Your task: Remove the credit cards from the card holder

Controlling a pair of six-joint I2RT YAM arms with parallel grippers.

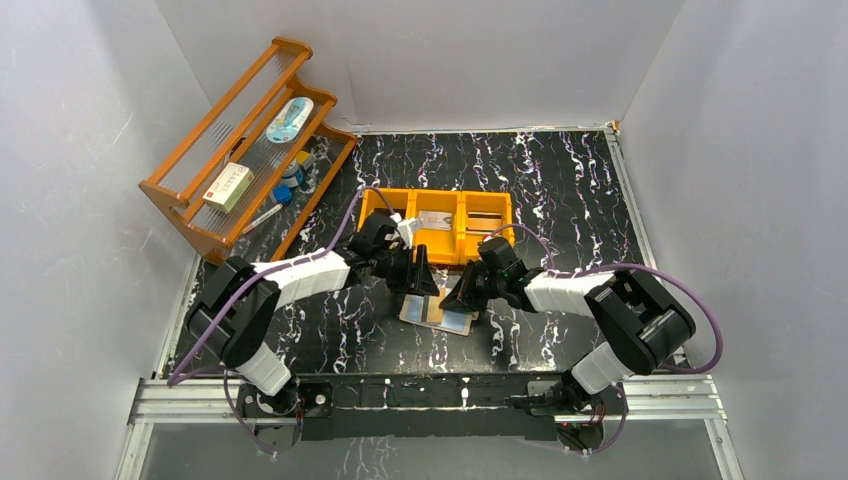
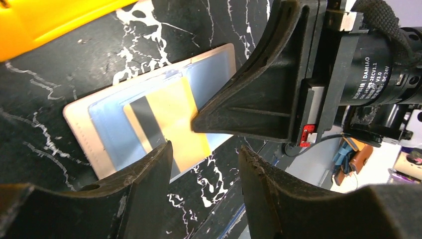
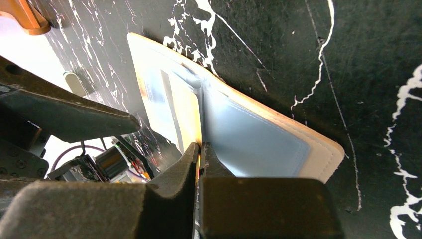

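Right claw (image 3: 199, 152) is pressed together on the edge of a thin yellow plastic card w/ a black mag stripe (image 2: 171, 117); a yellow sliver shows betw. its tips. Left claw (image 2: 205, 149) is spread, nothing betw. its fingers, hovering over the card's lower edge. Small flat beige-tan folding card holder (image 2: 79, 127) lies open at centre of the top view on the black, white-veined marble-look table (image 2: 74, 59), near and below the orange plastic three-compartment tray (image 2: 40, 20). Progress, as I judge: holder open, one card partway out of its sleeve, not free; no loose card seen on the table, so most is left. Holder rim matte, soft-looking; sleeves glossy silvery-blue film; card stiff, flat, smooth; claw fingers black, rough, wedge-shaped.
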